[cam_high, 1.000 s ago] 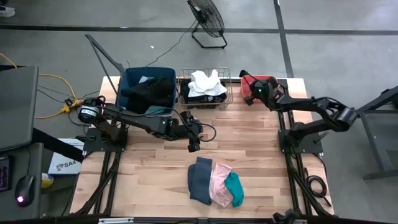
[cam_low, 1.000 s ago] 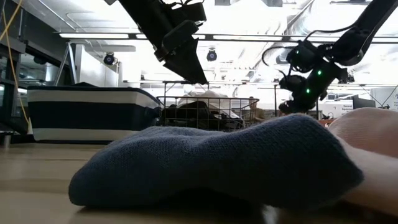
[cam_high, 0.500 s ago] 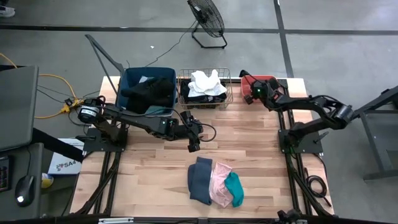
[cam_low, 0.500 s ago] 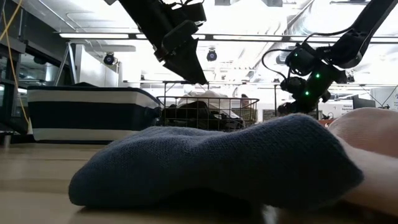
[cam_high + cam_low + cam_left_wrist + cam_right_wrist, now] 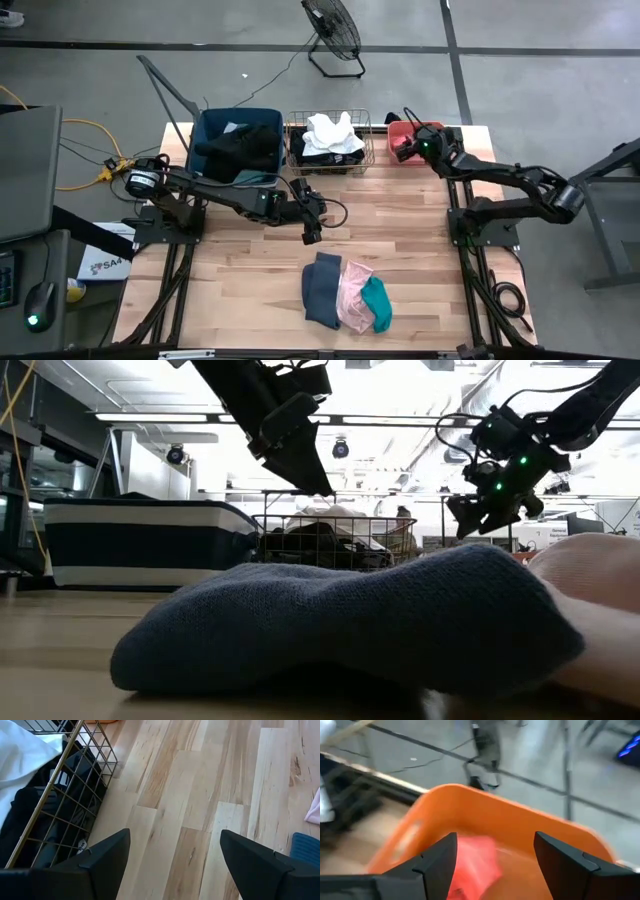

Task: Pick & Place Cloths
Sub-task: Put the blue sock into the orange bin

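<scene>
Right claw (image 5: 405,150) hangs open over the coral tub (image 5: 495,815) at the desk's far right corner, a bright pink cloth (image 5: 472,865) lying inside. Left claw (image 5: 311,234), open and empty, waits mid-desk above three cloths (image 5: 345,292) near the front edge.

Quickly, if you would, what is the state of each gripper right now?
Left gripper: open, empty, above the table.
Right gripper: open, empty, over the coral tub.

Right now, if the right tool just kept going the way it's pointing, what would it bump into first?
Probably the pink cloth lying in the coral tub. The right tool stands open just above that tub, aimed into it; depth is hard to judge, so it might meet the tub's floor beside the cloth instead.
</scene>
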Controlling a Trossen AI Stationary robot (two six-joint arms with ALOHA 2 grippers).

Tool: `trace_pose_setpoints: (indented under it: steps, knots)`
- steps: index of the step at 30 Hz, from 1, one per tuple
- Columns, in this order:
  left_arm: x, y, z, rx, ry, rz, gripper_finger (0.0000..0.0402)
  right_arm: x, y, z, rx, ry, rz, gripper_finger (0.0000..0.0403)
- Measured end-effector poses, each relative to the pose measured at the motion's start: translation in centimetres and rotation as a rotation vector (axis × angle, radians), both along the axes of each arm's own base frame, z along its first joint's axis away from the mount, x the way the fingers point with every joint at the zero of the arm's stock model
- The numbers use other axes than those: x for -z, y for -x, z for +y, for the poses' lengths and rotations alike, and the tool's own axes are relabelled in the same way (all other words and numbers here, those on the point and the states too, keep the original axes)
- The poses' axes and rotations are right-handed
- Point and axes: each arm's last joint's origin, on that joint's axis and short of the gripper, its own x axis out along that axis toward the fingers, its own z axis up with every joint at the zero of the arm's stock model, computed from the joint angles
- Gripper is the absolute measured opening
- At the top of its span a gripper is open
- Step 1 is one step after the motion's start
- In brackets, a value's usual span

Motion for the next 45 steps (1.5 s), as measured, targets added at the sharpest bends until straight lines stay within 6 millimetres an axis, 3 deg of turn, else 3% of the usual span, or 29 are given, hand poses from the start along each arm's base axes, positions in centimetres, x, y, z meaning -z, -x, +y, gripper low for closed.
trace_pose_setpoints:
  steps: [5, 15, 21, 28, 36, 45]
  knots:
    - [0.0, 0.0, 0.0, 0.000, 0.000, 0.000, 0.0300, -0.9, -0.3, 1.8, -0.164, -0.113, -0.130, 0.0248]
    - [0.3, 0.3, 0.0, -0.003, 0.006, 0.041, 0.0300, -2.0, -2.7, 7.0, -0.733, -0.356, -0.308, 0.0234]
    - [0.7, 0.8, 0.0, -0.007, 0.028, 0.100, 0.0300, -1.7, -4.1, 11.8, -1.055, -0.501, -0.267, 0.0231]
    - [1.7, 1.2, -0.7, -0.003, 0.024, 0.120, 0.0300, -1.3, -4.3, 17.7, -1.205, -0.520, -0.142, 0.0231]
    - [4.1, 5.4, 0.0, -0.045, 0.126, -0.014, 0.0300, -1.0, -2.9, 23.9, -1.315, -0.469, -0.068, 0.0231]
    - [2.9, 10.3, -0.9, 0.068, 0.166, -0.220, 0.0300, 0.8, -2.6, 28.4, -1.340, -0.466, -0.057, 0.0231]
